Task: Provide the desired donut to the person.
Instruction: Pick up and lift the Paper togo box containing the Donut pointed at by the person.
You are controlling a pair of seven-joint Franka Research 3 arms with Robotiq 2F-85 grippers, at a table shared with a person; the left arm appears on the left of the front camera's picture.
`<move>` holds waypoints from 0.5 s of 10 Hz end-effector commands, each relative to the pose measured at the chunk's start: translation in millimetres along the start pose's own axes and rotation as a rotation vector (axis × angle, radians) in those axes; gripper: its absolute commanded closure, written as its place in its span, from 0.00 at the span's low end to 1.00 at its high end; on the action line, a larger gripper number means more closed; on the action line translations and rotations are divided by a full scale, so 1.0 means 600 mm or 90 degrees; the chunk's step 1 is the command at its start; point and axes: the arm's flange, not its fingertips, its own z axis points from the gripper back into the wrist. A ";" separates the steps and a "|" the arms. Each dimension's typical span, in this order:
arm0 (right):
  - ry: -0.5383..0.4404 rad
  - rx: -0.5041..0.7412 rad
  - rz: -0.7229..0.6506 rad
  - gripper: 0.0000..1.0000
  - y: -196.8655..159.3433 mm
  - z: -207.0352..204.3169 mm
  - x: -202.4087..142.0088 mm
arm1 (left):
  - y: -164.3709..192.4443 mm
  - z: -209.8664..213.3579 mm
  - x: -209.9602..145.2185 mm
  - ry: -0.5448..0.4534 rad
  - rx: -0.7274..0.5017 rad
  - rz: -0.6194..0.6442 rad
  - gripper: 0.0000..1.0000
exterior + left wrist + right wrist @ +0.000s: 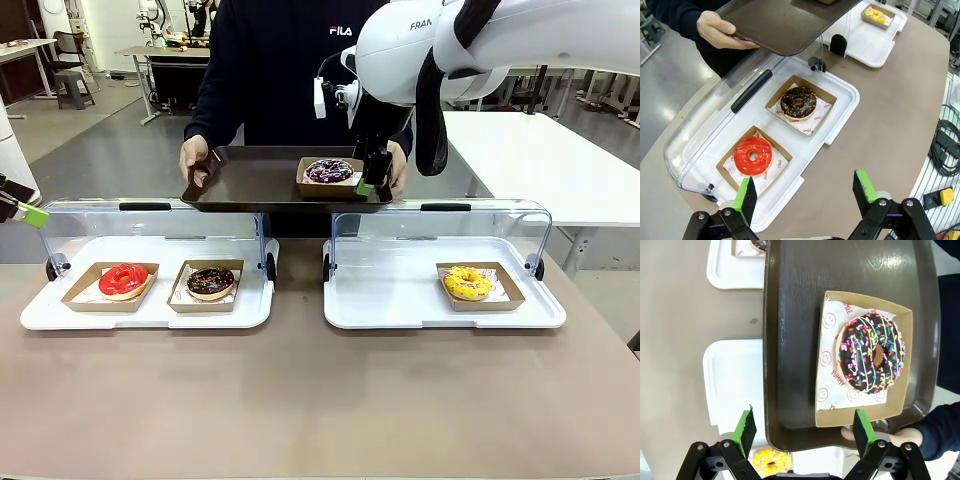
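On the dark brown serving tray [250,180] held by the person [270,70] sits the sprinkle-topped chocolate-glazed donut [328,170] in its shallow cardboard box [320,189]. Both arms' jaws stand apart, holding nothing. The donut looks light, soft, easily smeared; grip the stiff box wall instead.

Brown table [320,410], left white tray [250,300] and right white tray [390,295] side by side on it.

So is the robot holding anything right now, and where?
Nothing. The right end effector and the left end effector are both open and empty. The person's hands hold the tray by its two ends.
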 end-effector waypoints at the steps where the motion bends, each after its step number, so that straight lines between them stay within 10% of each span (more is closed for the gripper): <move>1: 0.004 -0.009 0.004 0.00 -0.002 -0.005 -0.004 | 0.001 0.001 -0.002 -0.006 -0.004 0.004 0.00; 5: 0.004 -0.009 0.004 0.00 -0.002 -0.005 -0.004 | 0.001 0.001 -0.002 -0.006 -0.004 0.004 0.00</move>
